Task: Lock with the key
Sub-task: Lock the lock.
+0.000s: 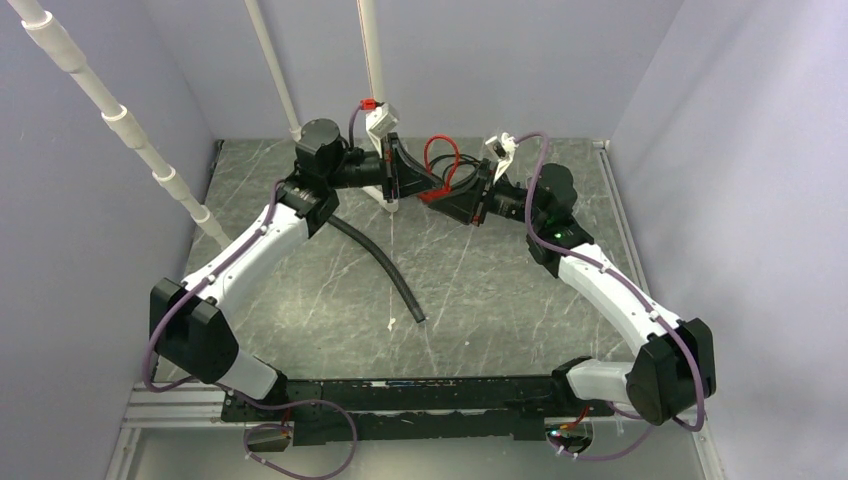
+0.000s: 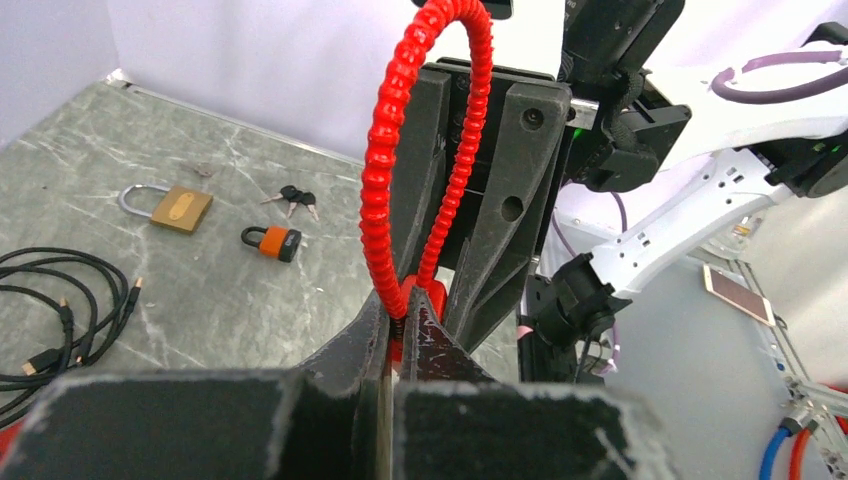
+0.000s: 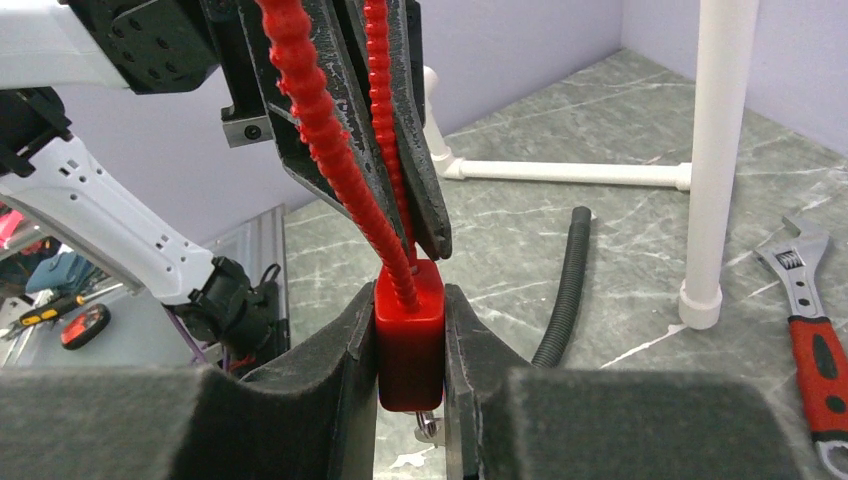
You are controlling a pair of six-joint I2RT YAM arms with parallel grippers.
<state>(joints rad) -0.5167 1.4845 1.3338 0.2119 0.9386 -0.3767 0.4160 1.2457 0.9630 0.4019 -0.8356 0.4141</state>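
Between the right jaws, clamped on it, stands the red lock body [image 3: 410, 345], long axis upright; left jaws pinch shut on its ribbed cable [image 2: 385, 170] just above.

On the marbled bench [image 1: 520, 300] lies a curved black hose [image 1: 385, 268]. A wrench [image 3: 805, 300] with a red handle lies beside a white pipe's [image 3: 722, 150] foot. A brass padlock [image 2: 175, 209], an orange padlock [image 2: 273, 242] and black cables [image 2: 60, 310] lie nearby.

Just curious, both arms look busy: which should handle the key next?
Probably the left: the left gripper only pinches the red cable, while the right gripper clamps the lock body steady.
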